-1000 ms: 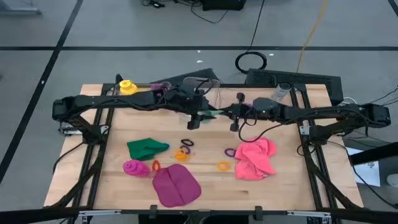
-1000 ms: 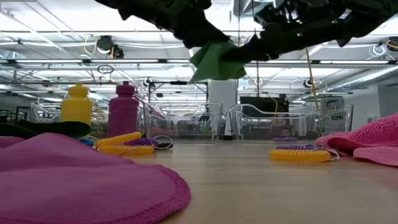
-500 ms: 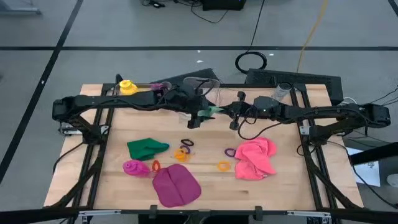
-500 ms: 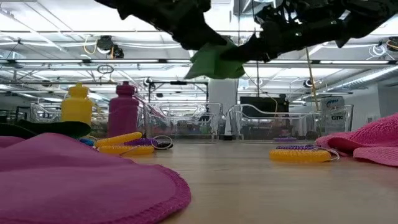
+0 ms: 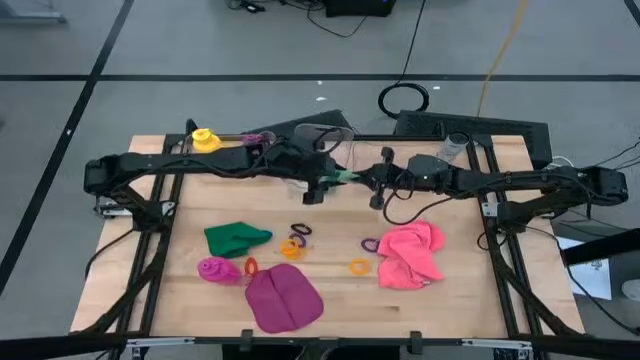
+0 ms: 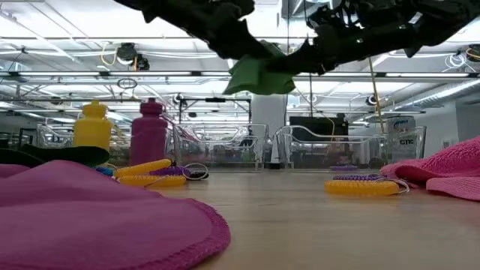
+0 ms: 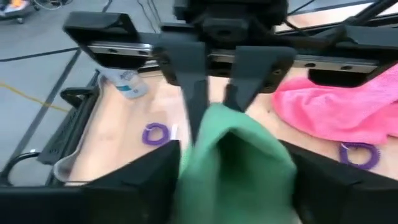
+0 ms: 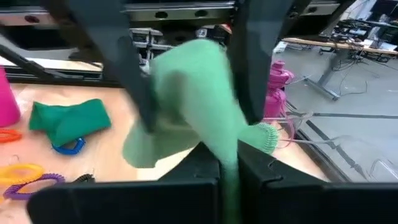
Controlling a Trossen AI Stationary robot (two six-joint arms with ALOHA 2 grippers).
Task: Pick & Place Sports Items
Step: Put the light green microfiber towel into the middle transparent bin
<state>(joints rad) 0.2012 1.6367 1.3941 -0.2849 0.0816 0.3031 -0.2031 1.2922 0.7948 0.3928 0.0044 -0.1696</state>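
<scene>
A green cloth (image 5: 344,178) hangs bunched in the air above the table's middle, between my two grippers. My left gripper (image 5: 322,188) reaches in from the left and is shut on it. My right gripper (image 5: 372,188) comes from the right and is also shut on it. The low view shows the cloth (image 6: 259,75) high above the tabletop. On the table lie a second green cloth (image 5: 235,238), a magenta cloth (image 5: 283,298), a pink cloth (image 5: 410,253), a magenta bottle (image 5: 217,269) on its side and several small rings (image 5: 292,245). My left gripper has the bunched body of the green cloth (image 7: 205,168) between its two fingers (image 8: 134,81), several layers thick. It comes from the table's left, slanting down. The cloth is clear of the table. My right gripper pinches a gathered end of the same cloth (image 8: 227,155) between its two fingers (image 7: 193,87). It comes about level from the table's right. The cloth bulges out beyond the fingers toward the left gripper.
A yellow bottle (image 5: 205,139) and a purple bottle (image 5: 255,138) stand at the far left. Clear plastic bins (image 6: 225,146) (image 6: 337,146) stand along the far edge. A yellow ring (image 5: 360,266) and a purple ring (image 5: 370,243) lie beside the pink cloth.
Both arms have stayed in place. The held green cloth has drawn in a little between the grippers, so less of it shows from above than a second ago.
</scene>
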